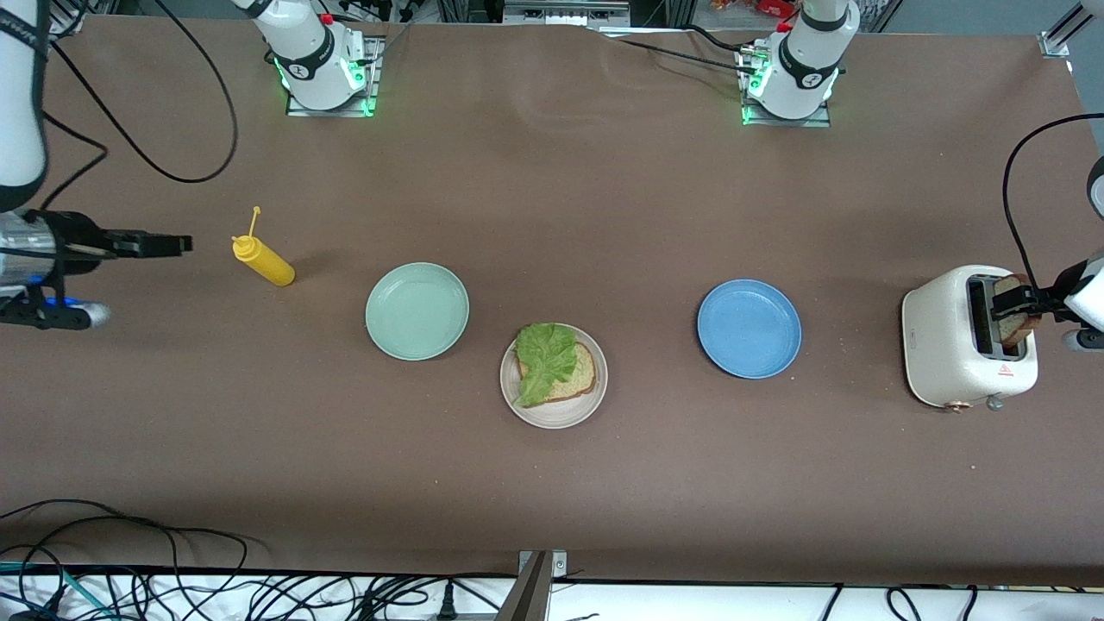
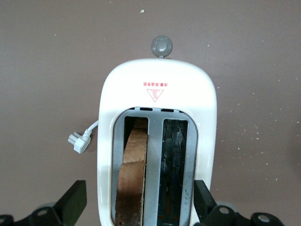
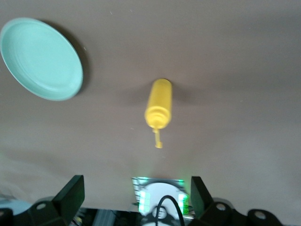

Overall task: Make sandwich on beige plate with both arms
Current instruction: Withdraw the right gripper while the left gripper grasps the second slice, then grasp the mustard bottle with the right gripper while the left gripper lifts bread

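Over toaster (image 2: 157, 141) — left claw (image 2: 141, 200) astride bread (image 2: 131, 179)

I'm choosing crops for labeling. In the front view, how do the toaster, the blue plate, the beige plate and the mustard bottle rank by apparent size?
1. toaster
2. beige plate and blue plate: they look alike, so no ranking between them
3. mustard bottle

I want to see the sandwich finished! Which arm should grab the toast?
Probably the left: its open hand hangs right over the toaster, around the bread slice. The right hand waits by the mustard bottle.
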`<action>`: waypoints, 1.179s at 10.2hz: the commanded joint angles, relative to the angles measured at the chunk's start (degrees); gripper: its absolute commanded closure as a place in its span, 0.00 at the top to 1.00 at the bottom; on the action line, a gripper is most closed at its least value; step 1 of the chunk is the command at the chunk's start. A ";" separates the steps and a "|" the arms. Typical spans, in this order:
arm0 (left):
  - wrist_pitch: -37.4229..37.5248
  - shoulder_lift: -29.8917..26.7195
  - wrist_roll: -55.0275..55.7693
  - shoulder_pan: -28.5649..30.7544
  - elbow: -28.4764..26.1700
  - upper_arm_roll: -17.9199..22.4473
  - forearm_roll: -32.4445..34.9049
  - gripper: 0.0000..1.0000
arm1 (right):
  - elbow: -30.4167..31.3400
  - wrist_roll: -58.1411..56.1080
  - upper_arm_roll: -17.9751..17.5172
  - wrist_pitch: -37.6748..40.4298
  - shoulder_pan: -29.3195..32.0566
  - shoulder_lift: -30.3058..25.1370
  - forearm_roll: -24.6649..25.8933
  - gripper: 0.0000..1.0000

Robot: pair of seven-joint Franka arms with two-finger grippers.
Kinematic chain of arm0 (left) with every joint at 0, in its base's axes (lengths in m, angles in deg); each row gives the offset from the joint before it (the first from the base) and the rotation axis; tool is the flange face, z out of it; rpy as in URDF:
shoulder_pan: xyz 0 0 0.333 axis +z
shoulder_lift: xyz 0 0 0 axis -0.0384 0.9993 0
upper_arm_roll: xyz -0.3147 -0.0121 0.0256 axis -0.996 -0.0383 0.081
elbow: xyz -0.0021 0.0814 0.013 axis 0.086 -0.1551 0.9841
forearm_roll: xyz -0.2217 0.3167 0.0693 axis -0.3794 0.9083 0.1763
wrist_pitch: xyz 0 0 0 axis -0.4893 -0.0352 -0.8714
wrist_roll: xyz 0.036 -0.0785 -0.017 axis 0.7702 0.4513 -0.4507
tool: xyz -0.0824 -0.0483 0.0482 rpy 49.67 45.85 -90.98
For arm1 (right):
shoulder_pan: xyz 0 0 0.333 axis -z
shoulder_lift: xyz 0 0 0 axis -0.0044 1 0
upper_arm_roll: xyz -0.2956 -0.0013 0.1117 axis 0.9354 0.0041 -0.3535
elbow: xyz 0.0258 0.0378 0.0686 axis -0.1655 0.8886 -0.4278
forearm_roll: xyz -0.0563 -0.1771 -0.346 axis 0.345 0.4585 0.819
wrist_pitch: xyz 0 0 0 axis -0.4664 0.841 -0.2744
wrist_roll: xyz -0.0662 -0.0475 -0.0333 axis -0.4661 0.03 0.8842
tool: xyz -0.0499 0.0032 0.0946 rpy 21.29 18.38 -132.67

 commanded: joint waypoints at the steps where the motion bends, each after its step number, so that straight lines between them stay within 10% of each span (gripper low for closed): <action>1: -2.08 -1.70 -3.40 1.89 -3.25 -0.88 1.62 0.01 | 9.79 -14.39 4.31 -2.73 -0.47 -5.77 -1.04 1.00; 5: 4.49 -0.74 -11.86 1.46 2.36 -0.79 2.32 0.00 | 30.53 -48.79 12.38 -17.65 -0.47 -14.39 -7.41 1.00; 12: 31.35 7.25 -12.03 -0.82 29.05 -1.32 1.45 0.00 | 43.49 -103.07 20.24 -26.56 2.07 -7.13 -30.90 1.00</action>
